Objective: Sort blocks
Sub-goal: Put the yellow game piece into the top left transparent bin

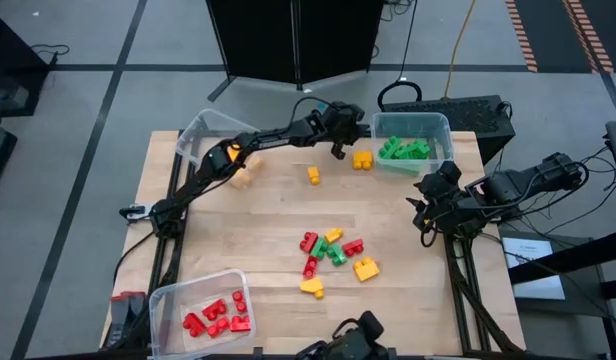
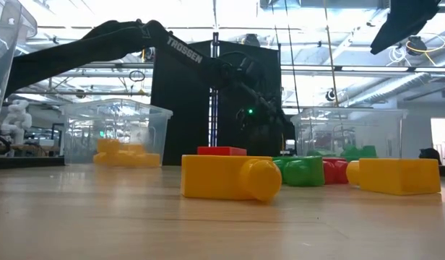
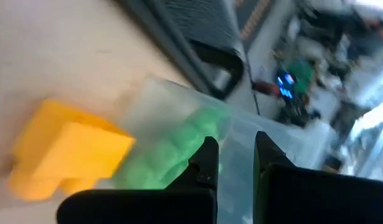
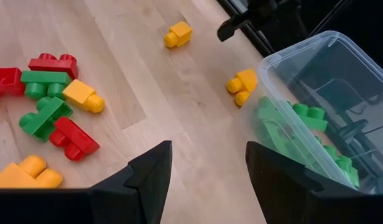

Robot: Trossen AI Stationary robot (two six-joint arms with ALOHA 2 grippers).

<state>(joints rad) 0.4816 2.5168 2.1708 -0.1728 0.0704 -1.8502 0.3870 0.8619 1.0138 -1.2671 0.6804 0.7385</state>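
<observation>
Just beside left hand (image 1: 340,150), yellow block (image 1: 362,159)

Bright, even overhead light. Ceiling fixtures blow out the low view, leaving the dark robot arm (image 2: 100,43) silhouetted. The left wrist view is motion-blurred; shadows on the pale wooden tabletop (image 1: 278,215) are soft.

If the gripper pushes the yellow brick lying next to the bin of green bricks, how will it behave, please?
The yellow brick looks like hard plastic, so it would probably stay stiff. It is small beside the green-brick bin, so likely light, and may skid on the smooth wooden table. Its round studs point sideways, so an off-centre push might turn it.
</observation>
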